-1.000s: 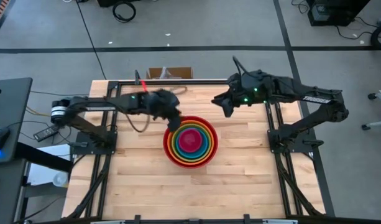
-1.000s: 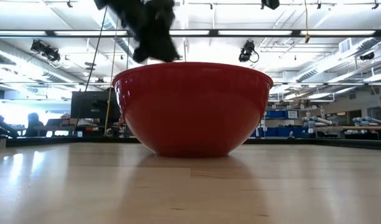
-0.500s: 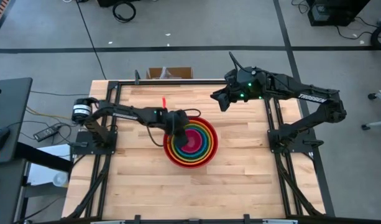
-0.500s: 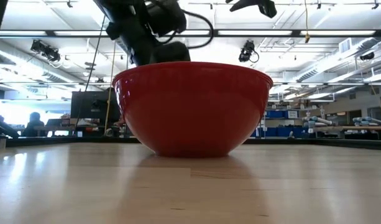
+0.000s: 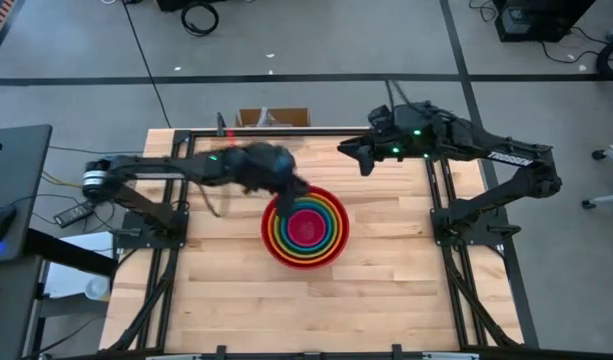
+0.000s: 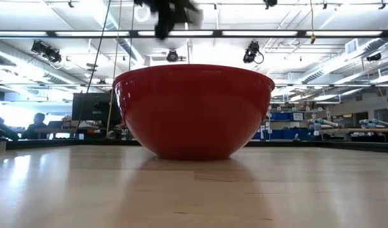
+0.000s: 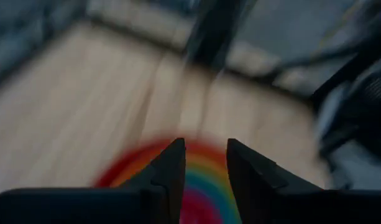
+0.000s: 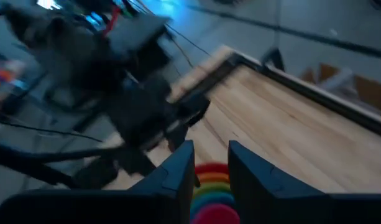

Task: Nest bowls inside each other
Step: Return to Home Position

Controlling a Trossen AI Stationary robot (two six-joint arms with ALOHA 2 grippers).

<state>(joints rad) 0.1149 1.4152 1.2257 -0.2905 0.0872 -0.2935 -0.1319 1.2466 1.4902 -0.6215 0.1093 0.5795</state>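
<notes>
The bowls sit nested as one stack in the middle of the table, the red one (image 5: 268, 238) outermost and the magenta-pink one (image 5: 306, 228) in the centre, with orange, lime green and blue rings between. The red bowl (image 6: 194, 114) rests on its base on the wood. My left gripper (image 5: 289, 187) hovers, blurred, above the stack's far-left rim. In the left wrist view its fingers stand apart (image 7: 206, 168) with nothing between them. My right gripper (image 5: 348, 152) hangs high over the table's far part, open (image 8: 211, 163) and holding nothing.
A cardboard box (image 5: 273, 117) stands just beyond the table's far edge. Black frame rails (image 5: 438, 200) run along both sides. Bare wood (image 5: 226, 300) lies on the near side of the stack.
My left gripper dipped down to the stack's left rim, then rose again and now hangs higher above the far-left rim. The nested bowls have stayed in place.
</notes>
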